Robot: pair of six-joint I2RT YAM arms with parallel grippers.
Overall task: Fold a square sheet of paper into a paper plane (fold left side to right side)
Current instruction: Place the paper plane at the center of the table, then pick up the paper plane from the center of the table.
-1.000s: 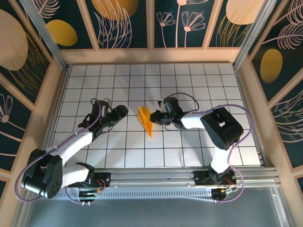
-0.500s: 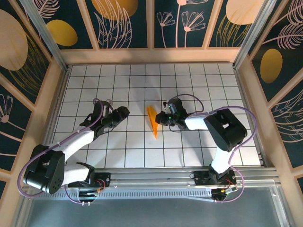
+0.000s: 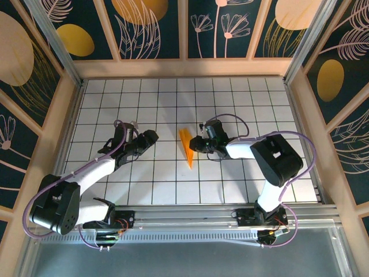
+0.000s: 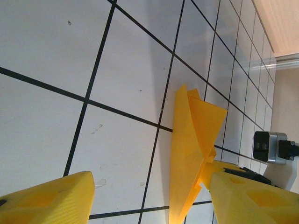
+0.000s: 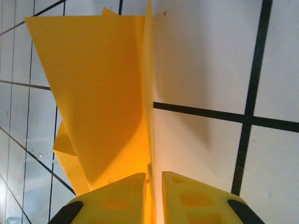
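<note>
Top view: even, bright, sharp; soft shadows lie under both arms [image 3: 92, 170] on the table [image 3: 242, 104]. Wrist views: bright, tile lines crisp; the plane [image 5: 103, 93] throws a soft grey shadow beside it; near fingers [image 4: 46, 200] slightly blurred.

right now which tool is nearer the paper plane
Right. The right tool is opening around the edge of the paper plane; the left tool sits open off to its left, not touching it.
</note>
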